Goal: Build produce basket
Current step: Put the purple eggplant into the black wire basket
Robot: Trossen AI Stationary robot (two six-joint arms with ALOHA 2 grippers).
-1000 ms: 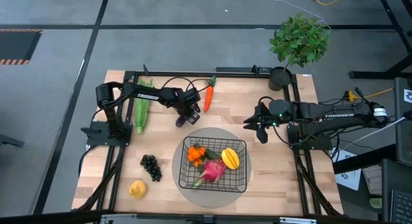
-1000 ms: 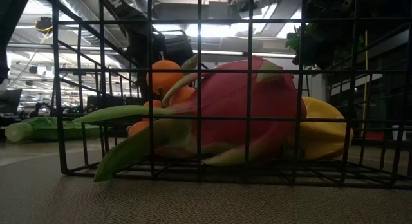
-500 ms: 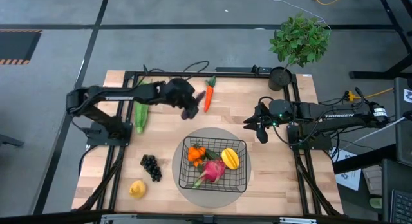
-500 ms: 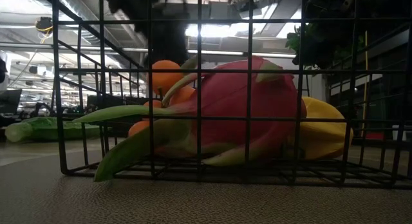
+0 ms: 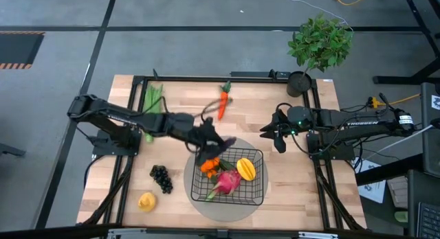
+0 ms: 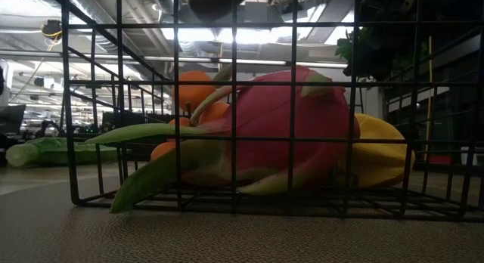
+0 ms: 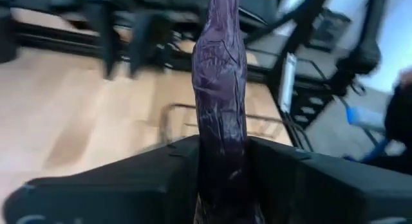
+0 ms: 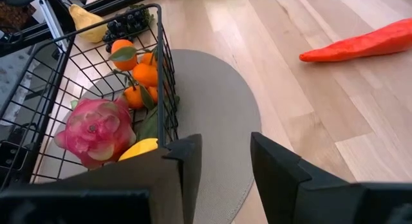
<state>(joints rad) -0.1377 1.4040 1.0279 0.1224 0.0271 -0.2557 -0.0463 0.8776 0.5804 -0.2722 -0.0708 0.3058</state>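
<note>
the eggplant (image 7: 221, 102) is clamped between the 2 fingers of the left pincer (image 5: 210, 141), sticking out lengthwise past the tips. from above, that pincer hangs over the basket's (image 5: 260, 156) corner nearest the left arm, with the eggplant's purple end (image 5: 227, 140) just past the rim.

directly below and beyond the pincer, inside the basket, lie the oranges (image 5: 210, 163), the dragon fruit (image 5: 229, 178) and the mango (image 5: 245, 168). the basket sits on a round grey mat (image 5: 191, 198).

behind the pincer, toward the left arm's base, a green husk (image 5: 152, 101) lies on the table (image 5: 275, 108); a carrot (image 5: 223, 100) sits off to its side, well apart. the grapes (image 5: 161, 177) and a yellow fruit (image 5: 146, 201) wait near the table's front edge, still to be loaded.

the right pincer (image 8: 222, 156) rests beside the basket on the other side, fingers spread and holding nothing.

risks from here: the eggplant is long and gripped near 1 end, so it could swing or slip if the arm moves fast. let go this close to the rim, it may catch the wire and tip out onto the mat. dropped from height, it could land on the oranges and roll, or nudge the light basket off its mat.
</note>
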